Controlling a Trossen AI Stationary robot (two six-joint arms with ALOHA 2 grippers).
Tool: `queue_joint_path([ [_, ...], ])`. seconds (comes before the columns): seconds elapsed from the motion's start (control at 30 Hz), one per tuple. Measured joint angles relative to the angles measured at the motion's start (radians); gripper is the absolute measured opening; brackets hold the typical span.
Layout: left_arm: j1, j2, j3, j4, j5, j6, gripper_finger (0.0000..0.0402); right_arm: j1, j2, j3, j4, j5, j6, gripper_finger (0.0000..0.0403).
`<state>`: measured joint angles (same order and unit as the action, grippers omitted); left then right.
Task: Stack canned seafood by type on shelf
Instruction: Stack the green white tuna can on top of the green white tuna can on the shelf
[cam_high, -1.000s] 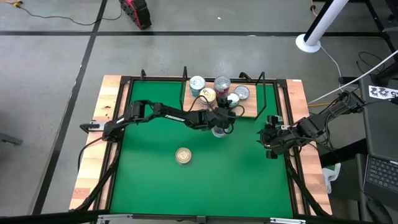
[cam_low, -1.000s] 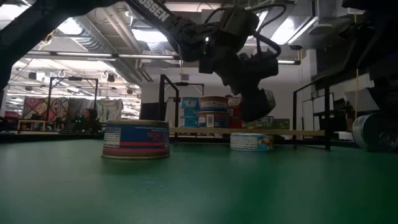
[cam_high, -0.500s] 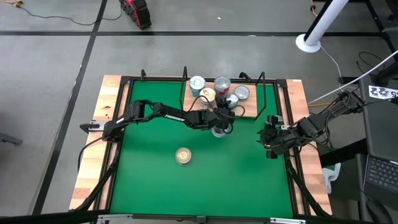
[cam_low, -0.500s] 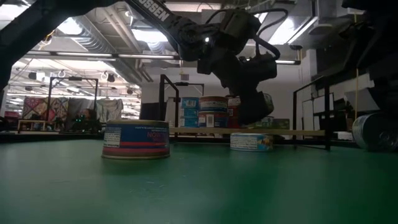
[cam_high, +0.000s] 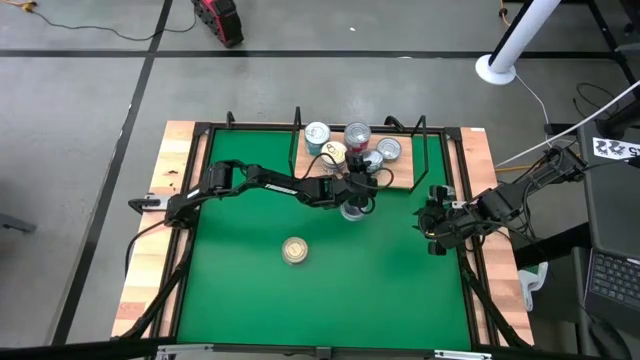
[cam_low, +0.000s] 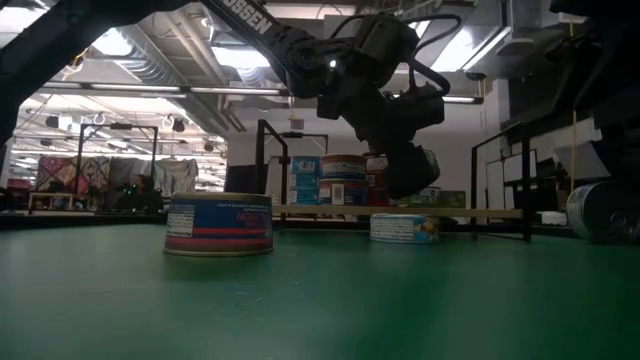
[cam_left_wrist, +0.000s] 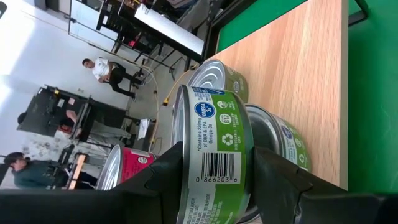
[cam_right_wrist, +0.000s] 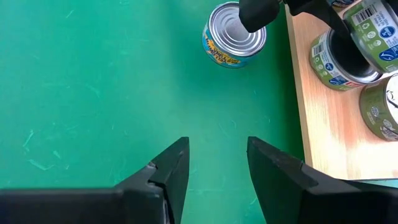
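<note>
- Left tool (cam_high: 352, 190) sits at frame centre of the high view, over the front edge of the shelf (cam_high: 402, 180); its fingers (cam_left_wrist: 155, 180) are clamped on a green-labelled tin (cam_left_wrist: 211, 158), held about upright with the barcode facing the wrist camera
- Two more green tins (cam_left_wrist: 277, 140) lie on the shelf board just beyond the held one; a red-labelled tin (cam_left_wrist: 127, 168) shows at lower left of the left wrist view
- Stacks of tins (cam_high: 345, 140) stand on the shelf in the upper centre of the high view; one blue-labelled tin (cam_low: 219, 224) rests alone on the green surface (cam_high: 250, 290) at lower centre, another teal-and-yellow one (cam_right_wrist: 234, 34) lies just off the shelf edge
- Right tool (cam_right_wrist: 214, 165) hangs at the right edge of the surface, fingers apart, nothing between them
- Held tin is near level just above another green tin, so releasing it like this would likely let it land about flat on that tin
- Risk: the green tins stand close; a low approach could knock them or the neighbouring stack
- Risk: the tin below the left tool may be struck on descent
- Risk: thin wire rails (cam_high: 428, 150) crowd the wrist
</note>
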<state>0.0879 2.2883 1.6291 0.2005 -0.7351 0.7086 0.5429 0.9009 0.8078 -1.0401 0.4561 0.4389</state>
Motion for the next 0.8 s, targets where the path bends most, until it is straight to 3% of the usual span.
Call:
queue_joint_path([
  [0.43,0.003,0.000,0.000,-0.001,-0.004,-0.023,0.0156,0.000,0.000,0.000,0.000,0.000,0.000,0.0161],
  [0.8,0.006,0.002,-0.001,-0.011,0.003,-0.028,0.0216,0.000,0.000,0.000,0.000,-0.003,0.000,0.0161],
])
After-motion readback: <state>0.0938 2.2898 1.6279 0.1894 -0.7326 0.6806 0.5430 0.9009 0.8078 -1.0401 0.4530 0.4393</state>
